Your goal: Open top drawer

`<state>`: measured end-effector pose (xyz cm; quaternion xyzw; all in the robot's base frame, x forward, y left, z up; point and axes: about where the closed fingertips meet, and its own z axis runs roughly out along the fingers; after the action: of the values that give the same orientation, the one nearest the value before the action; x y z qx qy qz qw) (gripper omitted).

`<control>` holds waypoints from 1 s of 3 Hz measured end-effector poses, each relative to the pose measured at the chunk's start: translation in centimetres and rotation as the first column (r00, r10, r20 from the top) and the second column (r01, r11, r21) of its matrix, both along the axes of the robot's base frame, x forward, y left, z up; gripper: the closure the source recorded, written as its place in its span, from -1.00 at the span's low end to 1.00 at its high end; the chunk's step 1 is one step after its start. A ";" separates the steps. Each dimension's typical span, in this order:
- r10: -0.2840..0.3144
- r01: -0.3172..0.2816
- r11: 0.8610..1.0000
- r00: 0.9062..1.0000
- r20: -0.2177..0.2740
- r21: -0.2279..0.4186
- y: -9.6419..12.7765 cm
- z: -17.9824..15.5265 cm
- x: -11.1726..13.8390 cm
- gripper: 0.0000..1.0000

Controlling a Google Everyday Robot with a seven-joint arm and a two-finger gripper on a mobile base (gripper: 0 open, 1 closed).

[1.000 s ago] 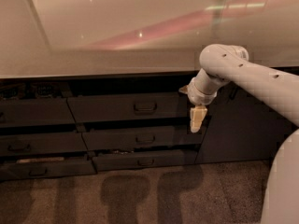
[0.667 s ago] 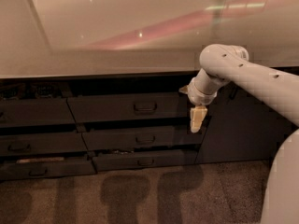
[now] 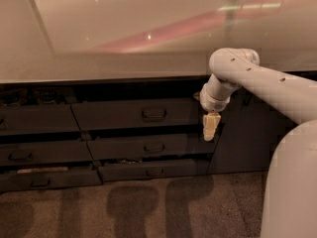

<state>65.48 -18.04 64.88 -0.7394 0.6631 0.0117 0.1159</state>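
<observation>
gripper (image 3: 211,128) hung right of centre frame, pointing down, on the white arm (image 3: 267,81) reaching in from the right edge. its fingers were apart. top drawer (image 3: 114,115) sat mid-frame under the pale countertop (image 3: 124,43). its loop handle (image 3: 154,114) lay left of the gripper, well apart from it.

No text, label, brand or number can be read anywhere, neither on the top drawer (image 3: 114,115) nor on the gripper (image 3: 211,126), which hangs just beside that drawer's right end.
</observation>
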 end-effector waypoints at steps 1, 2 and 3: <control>0.000 0.000 1.000 1.000 0.000 0.000 0.0 0.0 0.0 -0.61; 0.000 0.000 1.000 1.000 0.000 0.000 0.0 0.0 0.0 -0.15; 0.000 0.000 1.000 1.000 0.000 0.000 0.0 0.0 0.0 0.32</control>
<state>65.48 -18.03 64.87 -0.7395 0.6631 0.0118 0.1159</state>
